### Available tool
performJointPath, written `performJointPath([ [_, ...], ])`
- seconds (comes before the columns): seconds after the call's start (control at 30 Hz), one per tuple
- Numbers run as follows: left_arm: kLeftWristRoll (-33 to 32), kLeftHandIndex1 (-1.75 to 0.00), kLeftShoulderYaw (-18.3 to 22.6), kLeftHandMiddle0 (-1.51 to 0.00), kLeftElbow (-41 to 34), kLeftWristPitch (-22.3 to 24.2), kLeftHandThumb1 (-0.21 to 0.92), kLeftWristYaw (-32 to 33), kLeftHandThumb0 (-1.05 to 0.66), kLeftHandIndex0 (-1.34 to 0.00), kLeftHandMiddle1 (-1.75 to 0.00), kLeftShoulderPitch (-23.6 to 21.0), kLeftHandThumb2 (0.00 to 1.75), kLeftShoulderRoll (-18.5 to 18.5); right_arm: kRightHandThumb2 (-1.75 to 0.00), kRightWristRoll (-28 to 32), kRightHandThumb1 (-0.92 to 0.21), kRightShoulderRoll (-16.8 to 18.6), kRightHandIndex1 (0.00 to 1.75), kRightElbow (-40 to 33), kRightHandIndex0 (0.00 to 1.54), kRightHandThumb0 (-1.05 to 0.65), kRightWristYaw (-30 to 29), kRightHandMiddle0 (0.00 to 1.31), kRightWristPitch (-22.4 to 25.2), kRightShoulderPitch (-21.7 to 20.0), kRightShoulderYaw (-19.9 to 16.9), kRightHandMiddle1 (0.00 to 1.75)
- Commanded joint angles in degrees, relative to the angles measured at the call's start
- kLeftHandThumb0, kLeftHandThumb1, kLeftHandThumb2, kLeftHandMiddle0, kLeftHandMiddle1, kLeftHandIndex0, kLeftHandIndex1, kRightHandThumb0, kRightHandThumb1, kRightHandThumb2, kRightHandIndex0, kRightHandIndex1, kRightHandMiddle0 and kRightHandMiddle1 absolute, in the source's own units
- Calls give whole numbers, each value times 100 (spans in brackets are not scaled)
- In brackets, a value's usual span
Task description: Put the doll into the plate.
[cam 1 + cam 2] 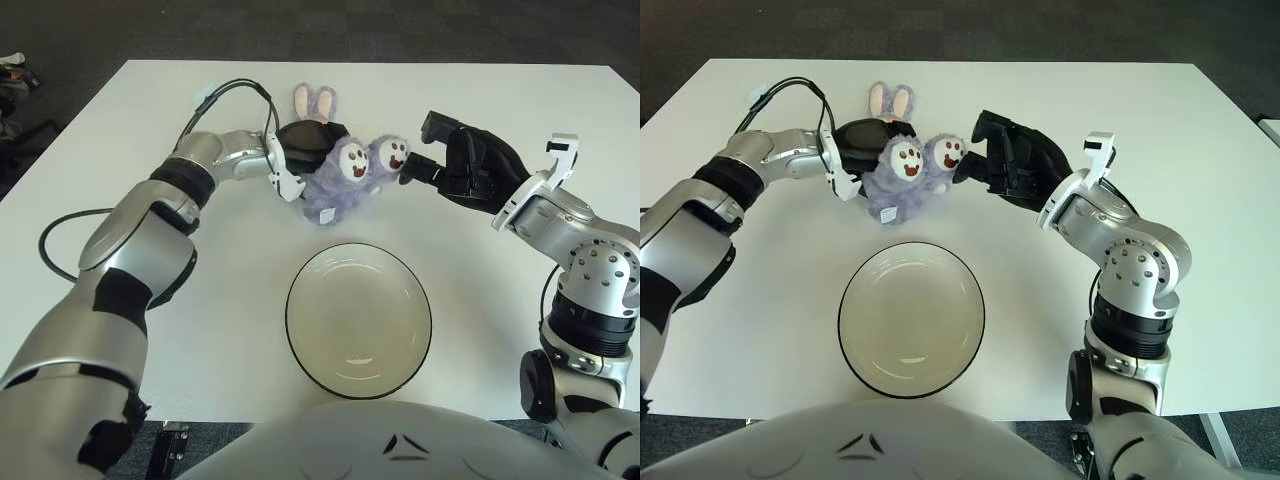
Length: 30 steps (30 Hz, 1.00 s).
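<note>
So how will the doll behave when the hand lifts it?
The doll looks plush and furry, so probably soft, light and floppy; its ears may dangle. The left hand holds its body, so it will likely squash, not slip.

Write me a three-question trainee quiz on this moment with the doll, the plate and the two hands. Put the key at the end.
1. True or false: the purple doll already lies inside the plate.
2. Which hand is on the doll's body, by its ears?
A. left hand
B. right hand
C. neither
3. Fill in: the right hand's fingertips are at the doll's ____, on the side away from the left hand.

Key
1. False. The doll is beyond the plate's far rim; the plate holds nothing.
2. A. The left hand's dark fingers lie on the doll just below its pink ears.
3. Feet, the two round pale soles with brown marks.
</note>
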Motion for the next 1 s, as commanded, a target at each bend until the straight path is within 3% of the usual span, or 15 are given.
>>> performJointPath([
  [0.0, -117, -175, 190, -103, -57, 115, -8, -118, 0, -75, -131, 224, 162, 128, -128, 158, -27, 155, 147, -57, 69, 0, -74, 53, -200, 107, -125, 174],
  [0.13, -178, -175, 347, -105, -217, 250, -9, -121, 0, -75, -129, 337, 162, 184, -129, 89, -28, 162, 151, 96, 72, 0, 61, 45, -382, 209, -168, 175],
  [0.3, -208, -175, 534, -106, -476, 428, -9, -149, 0, -75, -126, 454, 161, 305, -117, -85, -38, 52, 154, 221, 68, 0, 189, 35, -563, 265, -150, 172],
  [0.5, -205, -175, 730, -107, -717, 508, -9, -40, 0, -75, -125, 581, 161, 400, -97, -192, -54, -5, 161, 312, 44, 0, 247, 39, -703, 279, -121, 164],
  [0.67, -225, -175, 863, -106, -847, 535, -10, 3, 0, -76, -126, 656, 162, 443, -89, -260, -60, 36, 161, 362, 41, 0, 196, 38, -786, 284, -116, 162],
  [0.73, -251, -175, 933, -107, -918, 538, -10, -6, 0, -76, -125, 690, 162, 476, -84, -294, -63, 68, 154, 453, 46, 0, 230, 31, -866, 283, -112, 166],
  [0.87, -350, -175, 1067, -106, -1045, 529, -10, -111, 0, -76, -128, 757, 164, 530, -74, -685, -70, -2, 146, 1421, 43, 0, 692, 30, -1347, 97, -32, 169],
  [0.97, -400, -175, 1157, -103, -1133, 555, -11, -171, 0, -75, -136, 808, 167, 559, -65, -794, -75, -31, 143, 1741, 38, 0, 777, 33, -1449, -10, -62, 168],
])
